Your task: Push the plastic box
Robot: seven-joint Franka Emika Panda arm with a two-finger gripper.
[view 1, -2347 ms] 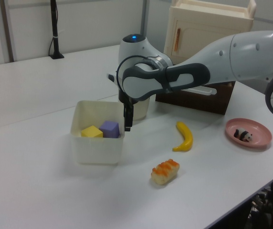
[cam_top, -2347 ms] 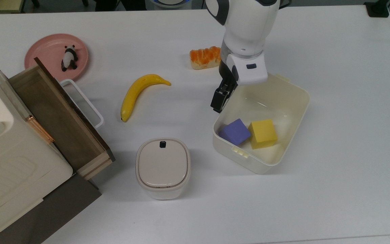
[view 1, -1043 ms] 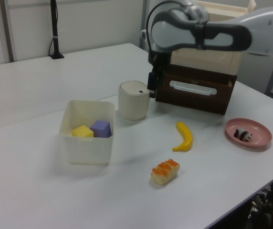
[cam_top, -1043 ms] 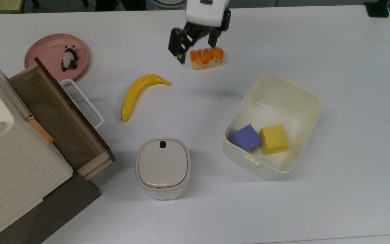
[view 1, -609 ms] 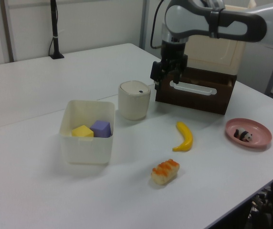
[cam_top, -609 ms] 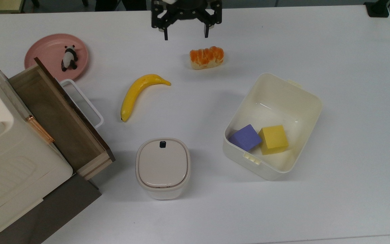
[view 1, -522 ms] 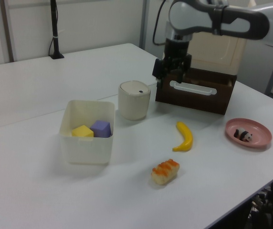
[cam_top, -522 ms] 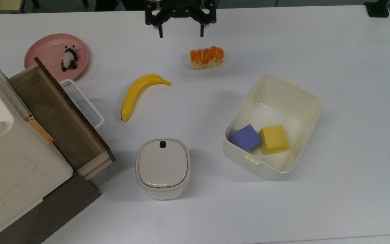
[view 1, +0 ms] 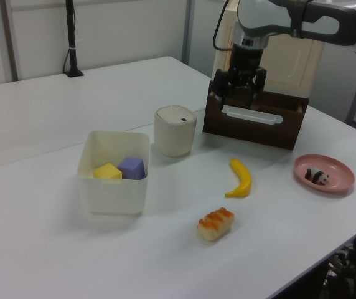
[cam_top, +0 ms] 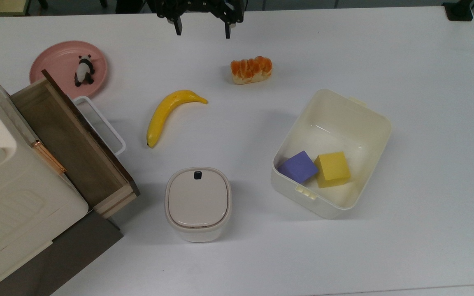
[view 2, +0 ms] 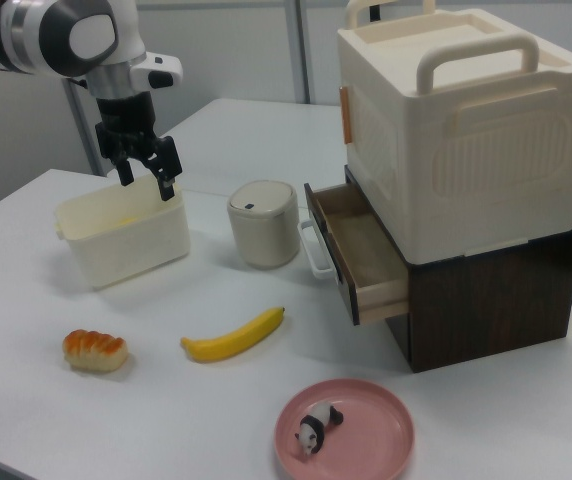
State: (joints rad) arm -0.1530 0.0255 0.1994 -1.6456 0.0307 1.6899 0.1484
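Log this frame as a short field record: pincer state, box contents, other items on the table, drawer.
pincer: open, raised above the table's far edge in the top view, holding nothing
plastic box: lidless, on the table, apart from the pincer
box contents: purple cube and yellow cube, side by side
other items: bread roll, banana, lidded white bin, pink plate with panda figure
drawer: wooden drawer pulled open under the white cabinet
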